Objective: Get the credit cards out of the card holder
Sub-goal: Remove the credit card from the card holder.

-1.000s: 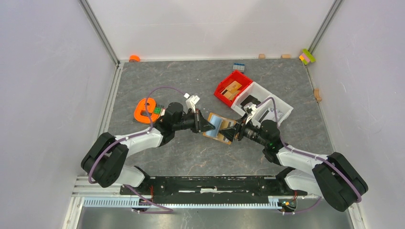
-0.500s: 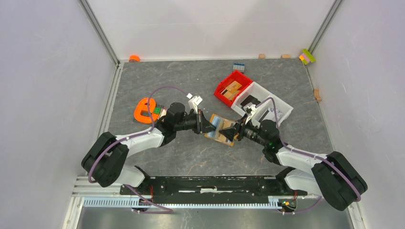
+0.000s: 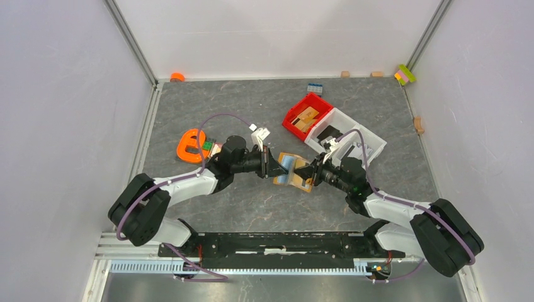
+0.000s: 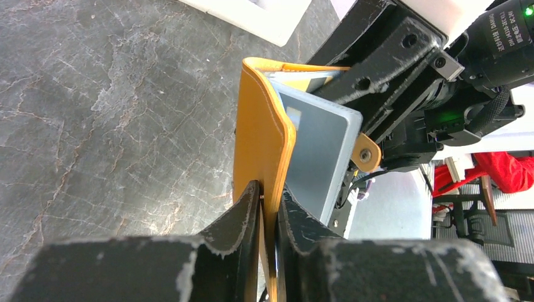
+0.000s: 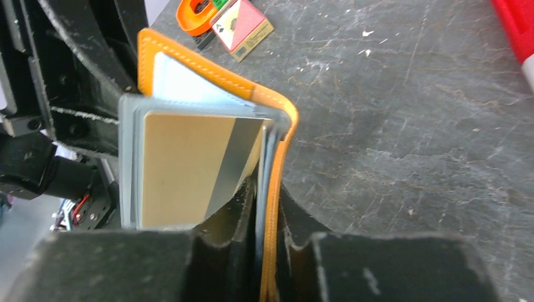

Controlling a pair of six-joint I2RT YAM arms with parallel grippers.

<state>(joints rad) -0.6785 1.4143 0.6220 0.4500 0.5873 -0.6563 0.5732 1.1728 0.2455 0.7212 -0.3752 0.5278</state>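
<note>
At three o'clock of the card holder [image 3: 291,171], the right gripper [image 3: 307,175] has just clamped one flap; left gripper [image 3: 276,170] pinches the other; credit card [image 5: 182,170] remains inside.

The card holder [image 3: 291,171] stands open near the middle of the bench [image 3: 252,207], between the left claw [image 3: 275,170] on its left and the right claw [image 3: 308,174] on its right (each pinches one flap). A card [image 5: 189,170] sits in an inner slot. Behind and to the right lie two bins, the smaller bin [image 3: 306,117] touching the larger bin [image 3: 352,135]. Well left lies a ring-shaped piece [image 3: 192,145], with a small box [image 5: 242,28] just beside it.
</note>
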